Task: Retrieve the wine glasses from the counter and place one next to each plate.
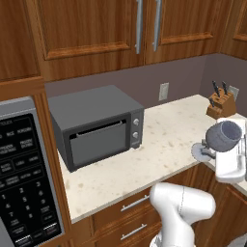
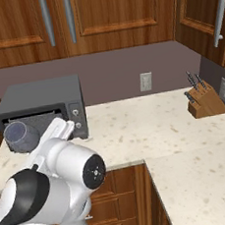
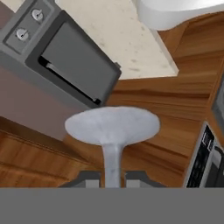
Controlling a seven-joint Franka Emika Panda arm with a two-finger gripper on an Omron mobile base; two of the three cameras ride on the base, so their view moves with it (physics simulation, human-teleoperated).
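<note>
The hand point(image 3: 111, 178) is clamped on the stem of the dark wine glass point(image 1: 224, 135), lifted off the worktop point(image 1: 169, 140) beside the toaster oven point(image 1: 96, 126), so I judge carrying it slowly and level is best; the microwave's point(image 1: 24, 178) keypad numbers can be read.

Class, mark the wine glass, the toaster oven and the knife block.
wine glass point(image 1: 225, 135), left base view, on its dark bowl.
toaster oven point(image 1: 99, 143), left base view, on its door.
knife block point(image 2: 206, 105), right base view, on its wooden side.
</note>
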